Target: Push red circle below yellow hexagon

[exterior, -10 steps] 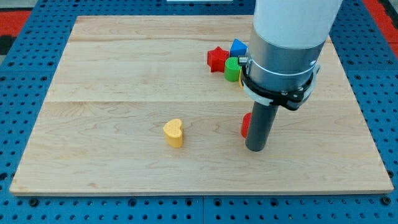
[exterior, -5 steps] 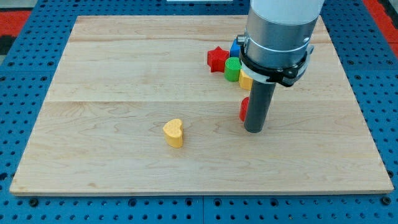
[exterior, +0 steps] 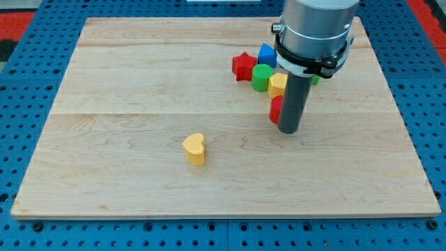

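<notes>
My tip (exterior: 289,130) touches the red circle (exterior: 276,109) at its 4 o'clock; the circle sits directly at 6 o'clock of the yellow hexagon (exterior: 277,85). There is no pincer, only a rod. The circle looks light, stiff and slippery, so I would push it centrally.

No readable text, labels, brands or numbers anywhere: none on the bench (exterior: 139,84), none on the blocks, none on the arm's housing (exterior: 313,28). Nothing legible to report.

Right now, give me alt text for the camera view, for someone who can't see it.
My tip touches the red circle, just below the yellow hexagon, by a red star, green block and blue block. A yellow heart sits alone.
</notes>
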`<action>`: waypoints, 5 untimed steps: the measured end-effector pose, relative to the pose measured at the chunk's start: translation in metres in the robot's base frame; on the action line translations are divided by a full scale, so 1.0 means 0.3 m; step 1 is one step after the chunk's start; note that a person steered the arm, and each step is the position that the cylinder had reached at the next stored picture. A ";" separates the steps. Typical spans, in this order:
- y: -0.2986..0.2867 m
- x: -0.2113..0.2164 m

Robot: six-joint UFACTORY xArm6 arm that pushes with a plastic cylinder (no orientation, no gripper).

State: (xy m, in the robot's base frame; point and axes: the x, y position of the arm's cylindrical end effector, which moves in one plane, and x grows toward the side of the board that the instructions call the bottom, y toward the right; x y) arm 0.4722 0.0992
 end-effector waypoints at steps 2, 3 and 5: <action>0.000 -0.035; 0.000 -0.053; 0.000 -0.053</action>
State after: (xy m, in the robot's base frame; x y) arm 0.4562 0.0992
